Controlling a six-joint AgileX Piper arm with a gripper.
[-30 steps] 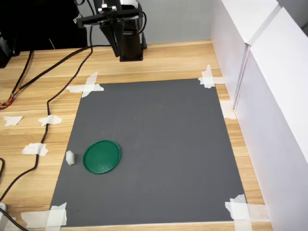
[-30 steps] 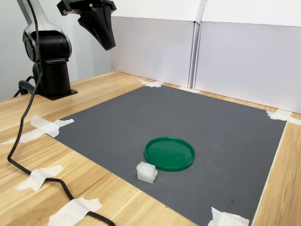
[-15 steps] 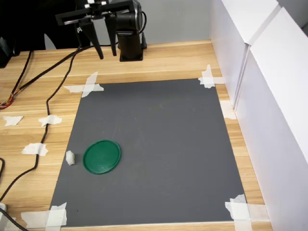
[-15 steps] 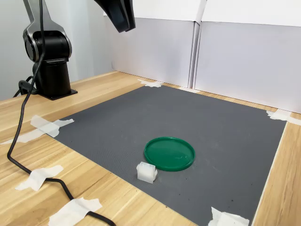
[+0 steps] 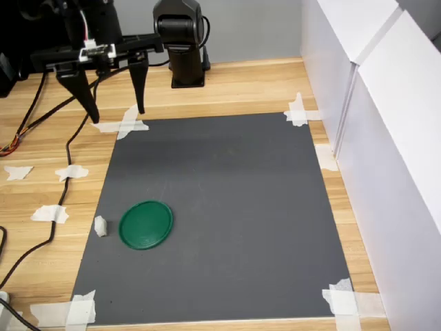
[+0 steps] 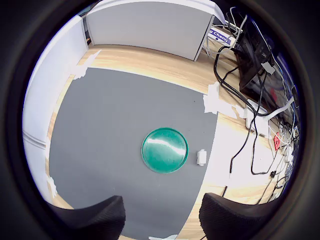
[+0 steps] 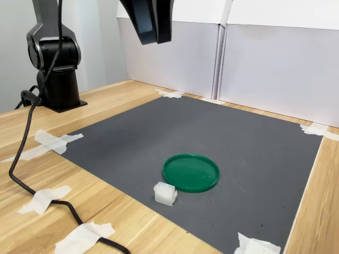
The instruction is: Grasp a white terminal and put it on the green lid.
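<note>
The green lid (image 5: pixel 145 224) lies flat on the grey mat (image 5: pixel 234 193), near the first exterior view's lower left. Just beside it, close to the mat's edge, rests the white terminal (image 5: pixel 100 225), a tiny blocky piece not touching the lid. Both also show in the second exterior view, lid (image 7: pixel 190 172) and terminal (image 7: pixel 164 193), and in the wrist view, lid (image 6: pixel 164 150) and terminal (image 6: pixel 201 157). My gripper (image 5: pixel 117 115) hangs high over the mat's far corner, open and empty, well away from both; its fingers (image 6: pixel 95 220) frame the wrist view's edge.
The arm's black base (image 5: pixel 186 48) stands on the wooden table behind the mat. Black cables (image 5: pixel 65 148) trail along the first exterior view's left. White tape pieces (image 5: pixel 124 123) hold the mat's corners. White panels (image 5: pixel 386 138) wall off the first exterior view's right.
The arm has swung out from its base toward the first exterior view's left and risen a little, and its fingers have spread apart. The lid and terminal have not moved.
</note>
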